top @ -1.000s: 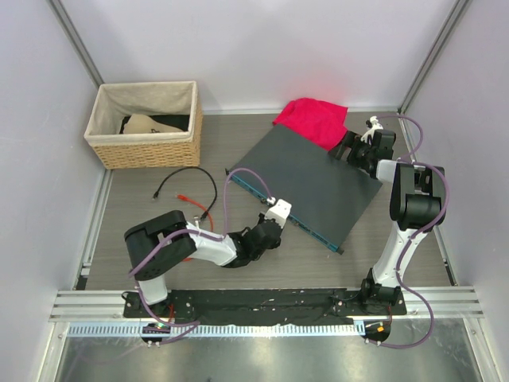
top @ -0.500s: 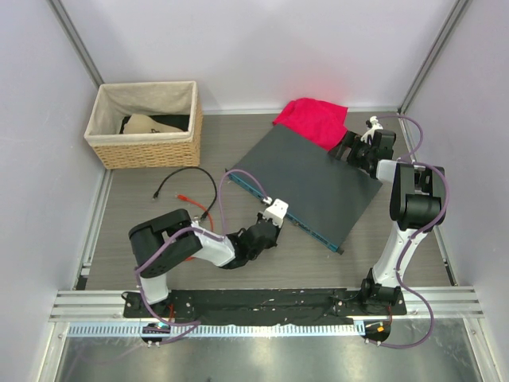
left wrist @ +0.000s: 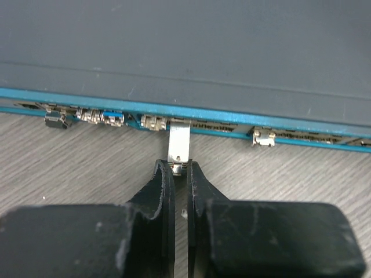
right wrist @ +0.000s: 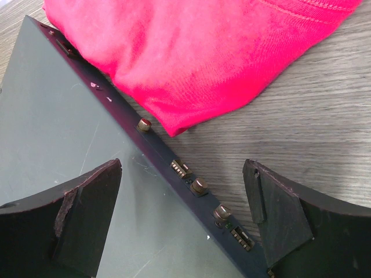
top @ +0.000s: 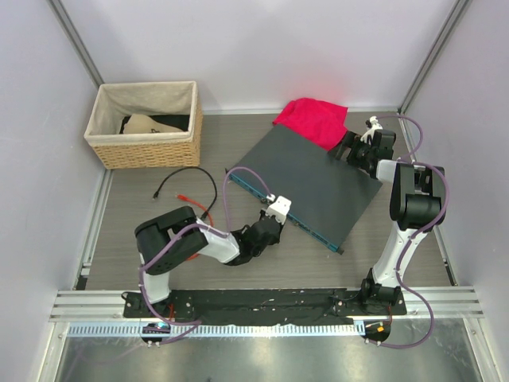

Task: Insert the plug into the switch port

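Plug (left wrist: 178,145), silvery and narrow, is pinched at its tail by the left fingers (left wrist: 159,191). Its nose meets a switch port (left wrist: 179,119) on the teal front edge (left wrist: 87,98), with other small ports on either side. Bare worktop (left wrist: 69,168) runs along that edge. Across the switch (top: 310,187), the right fingers (right wrist: 87,197) stand wide apart, straddling its rear edge beside a red cloth (right wrist: 191,58) that touches it. Print on the teal strip is too blurred to read.
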Action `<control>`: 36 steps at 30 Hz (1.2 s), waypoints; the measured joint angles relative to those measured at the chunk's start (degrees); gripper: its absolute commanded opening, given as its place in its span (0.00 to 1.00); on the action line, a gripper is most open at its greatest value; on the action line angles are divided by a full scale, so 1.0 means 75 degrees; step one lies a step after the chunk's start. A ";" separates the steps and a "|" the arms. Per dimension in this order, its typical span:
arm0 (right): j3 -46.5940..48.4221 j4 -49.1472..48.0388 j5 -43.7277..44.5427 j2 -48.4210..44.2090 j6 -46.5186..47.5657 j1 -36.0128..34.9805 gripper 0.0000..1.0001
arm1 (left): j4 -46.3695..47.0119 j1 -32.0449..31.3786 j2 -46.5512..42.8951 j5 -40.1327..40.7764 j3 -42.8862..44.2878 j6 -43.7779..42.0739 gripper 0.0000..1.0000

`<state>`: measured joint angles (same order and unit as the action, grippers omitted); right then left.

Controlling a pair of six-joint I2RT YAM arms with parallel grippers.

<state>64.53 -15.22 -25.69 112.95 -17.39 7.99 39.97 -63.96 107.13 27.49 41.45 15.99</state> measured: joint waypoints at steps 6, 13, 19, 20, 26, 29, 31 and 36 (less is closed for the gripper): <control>0.0000 0.0000 -0.0020 0.0055 0.0000 0.0000 0.95 | -0.0189 0.0029 0.0096 0.0274 0.0219 -0.0017 0.22; 0.0000 -0.0012 -0.0032 0.0064 -0.0003 0.0000 0.95 | -0.0198 0.0102 0.0079 0.0044 0.0481 0.0213 0.40; 0.0000 -0.0023 -0.0055 0.0064 -0.0023 0.0003 0.95 | -0.0350 0.0076 -0.0175 -0.0146 0.0379 0.0498 0.47; 0.0000 -0.0023 -0.0058 0.0064 -0.0026 0.0003 0.95 | -0.0405 0.0055 -0.0256 -0.0169 0.0338 0.0571 0.47; 0.0000 -0.0023 -0.0079 0.0064 -0.0050 0.0029 0.95 | -0.1081 -0.0221 -0.0831 -0.0259 0.0125 0.1274 0.36; 0.0000 -0.0023 -0.0082 0.0064 -0.0050 0.0038 0.95 | -0.1553 -0.0274 -0.0901 -0.0201 0.0125 0.1658 0.21; 0.0000 -0.0023 -0.0082 0.0064 -0.0052 0.0038 0.95 | -0.1859 -0.0271 -0.0901 -0.0131 0.0125 0.1874 0.09; 0.0000 -0.0026 -0.0085 0.0064 -0.0055 0.0050 0.95 | -0.2433 -0.0242 -0.0863 0.0192 0.0236 0.2139 0.00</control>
<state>64.53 -15.42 -26.33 113.43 -17.80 8.36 21.71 -65.78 100.66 28.93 43.22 32.03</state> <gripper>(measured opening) 0.952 0.024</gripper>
